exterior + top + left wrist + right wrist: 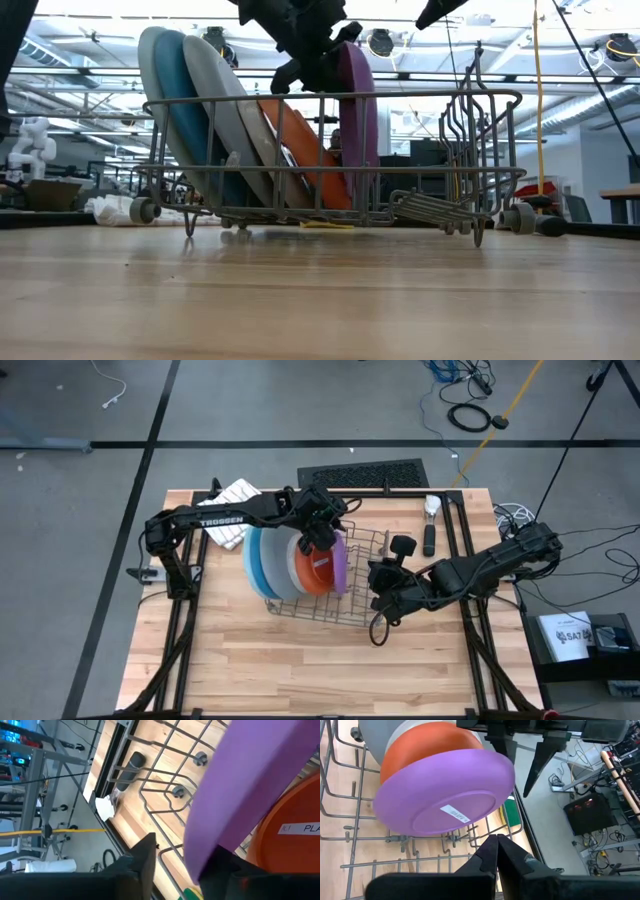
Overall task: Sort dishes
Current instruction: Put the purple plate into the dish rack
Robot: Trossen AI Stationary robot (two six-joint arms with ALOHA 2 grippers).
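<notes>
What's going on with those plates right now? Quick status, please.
Left gripper open astride purple plate rim. Right gripper shut, waiting beside dish rack. Purple plate upright in rack beside orange plate. Nothing blocking.

Matt plastic purple plate (pixel 445 795) (smooth), wire metal rack (pixel 330 160), wooden table (pixel 300 670)

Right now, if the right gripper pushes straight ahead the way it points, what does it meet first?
Most likely the purple plate: the shut right gripper points at its underside, with only rack wires between. Depth is unclear, so it may catch a wire first.
</notes>
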